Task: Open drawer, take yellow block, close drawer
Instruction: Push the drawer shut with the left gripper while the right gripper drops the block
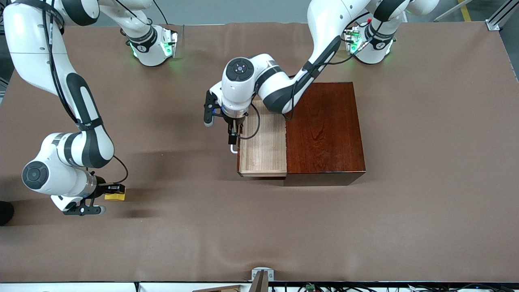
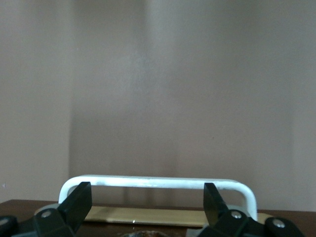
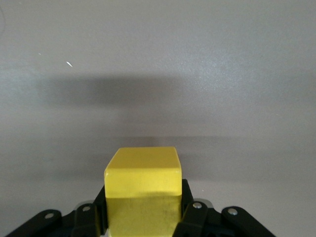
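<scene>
- Nearest the front cam: yellow block, pinched in the right gripper, low over bare tablecloth at the right arm's end of the table.
- Right wrist view confirmed it: block sat square between the black fingers, jaws clamped tight on both side faces, top face clear.
- Block hung above the cloth, not touching it.
- Right gripper w/ block sat well apart from the drawer.
- Drawer stood pulled out of the dark mahogany box, opening toward the right arm's end; pale wood floor showing.
- White handle stuck out from the drawer front.
- Left arm reached over from its base, across the box top, wrist down at the drawer front.
- Left gripper hung right at the handle.
- Left wrist view: handle ran as a white bar across, just past the fingertips; jaws spread wide, one finger near each end of the bar, gripping nothing.
- Strip of pale drawer rim showed below the handle.
</scene>
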### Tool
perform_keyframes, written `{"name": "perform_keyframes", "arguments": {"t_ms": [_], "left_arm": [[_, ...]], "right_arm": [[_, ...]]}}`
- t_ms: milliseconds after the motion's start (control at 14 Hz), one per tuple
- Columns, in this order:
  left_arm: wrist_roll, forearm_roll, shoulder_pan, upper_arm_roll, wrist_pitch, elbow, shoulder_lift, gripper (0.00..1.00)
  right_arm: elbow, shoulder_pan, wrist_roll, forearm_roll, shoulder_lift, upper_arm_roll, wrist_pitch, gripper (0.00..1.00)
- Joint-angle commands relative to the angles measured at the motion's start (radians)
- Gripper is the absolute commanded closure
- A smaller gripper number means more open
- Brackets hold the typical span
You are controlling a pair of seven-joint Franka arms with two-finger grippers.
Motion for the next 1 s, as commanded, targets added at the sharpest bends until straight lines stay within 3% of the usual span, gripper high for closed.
{"name": "perform_keyframes", "arguments": {"t_ms": [0,499,570,641,783,855,926], "left_arm": [[-0.002,0.029,-0.002,0.0,-0.024,0.027,0.005,0.0],[-0.002,0.073,-0.003,0.023,-0.214,0.028,-0.018,0.0],[-0.004,0.075,0.0,0.024,-0.24,0.028,-0.029,0.0],[-0.002,0.082,-0.002,0.035,-0.265,0.028,-0.038,0.0],[-0.002,0.143,-0.003,0.042,-0.328,0.028,-0.047,0.0],[-0.002,0.168,-0.005,0.042,-0.363,0.028,-0.049,0.0],[-0.005,0.184,-0.006,0.042,-0.398,0.028,-0.052,0.0]], "right_arm": [[0.005,-0.024,-0.009,-0.014,0.023,0.017,0.042,1.0],[-0.006,-0.034,0.004,-0.012,0.075,0.017,0.13,0.9],[-0.006,-0.034,0.004,-0.012,0.078,0.017,0.13,0.83],[-0.006,-0.034,0.004,-0.012,0.08,0.017,0.13,0.7],[-0.007,-0.032,0.004,-0.012,0.078,0.017,0.122,0.08],[-0.006,-0.032,0.004,-0.012,0.074,0.017,0.116,0.0],[-0.007,-0.032,0.003,-0.012,0.069,0.017,0.113,0.0]]}}
